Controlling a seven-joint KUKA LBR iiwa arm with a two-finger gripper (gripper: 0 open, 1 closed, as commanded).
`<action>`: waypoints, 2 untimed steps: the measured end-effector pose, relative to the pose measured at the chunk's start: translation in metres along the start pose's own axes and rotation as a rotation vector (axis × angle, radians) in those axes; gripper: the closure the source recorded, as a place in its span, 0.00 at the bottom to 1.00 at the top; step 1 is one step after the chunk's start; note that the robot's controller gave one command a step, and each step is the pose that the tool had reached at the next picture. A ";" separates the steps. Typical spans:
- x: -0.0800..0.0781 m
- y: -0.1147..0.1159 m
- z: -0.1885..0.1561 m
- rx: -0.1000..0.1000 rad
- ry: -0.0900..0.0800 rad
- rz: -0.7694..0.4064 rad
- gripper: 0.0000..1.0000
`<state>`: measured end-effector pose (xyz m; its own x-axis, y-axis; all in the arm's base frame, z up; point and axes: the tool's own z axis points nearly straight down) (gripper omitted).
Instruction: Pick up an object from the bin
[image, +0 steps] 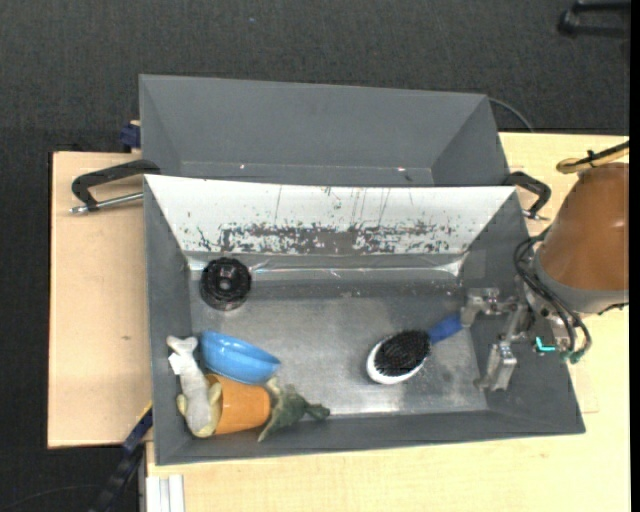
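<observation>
Beside metal hand (490, 335), bristly oval hairbrush (398, 357)

Hairbrush (400, 357) right of heap (232, 392), in bin (330, 305)

No lettering, label, brand, number or sign was legible on the grey metal bin (300, 130) or its contents; the dark speckles (330, 238) across its back wall spelled nothing.
</observation>
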<state>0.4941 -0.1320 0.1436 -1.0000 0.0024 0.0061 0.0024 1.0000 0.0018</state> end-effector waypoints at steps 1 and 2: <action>-0.077 0.072 0.076 -0.003 -0.010 -0.020 0.00; -0.076 0.066 0.073 0.001 -0.011 -0.013 1.00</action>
<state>0.5698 -0.0661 0.0707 -0.9999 -0.0107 -0.0046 -0.0107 0.9999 0.0003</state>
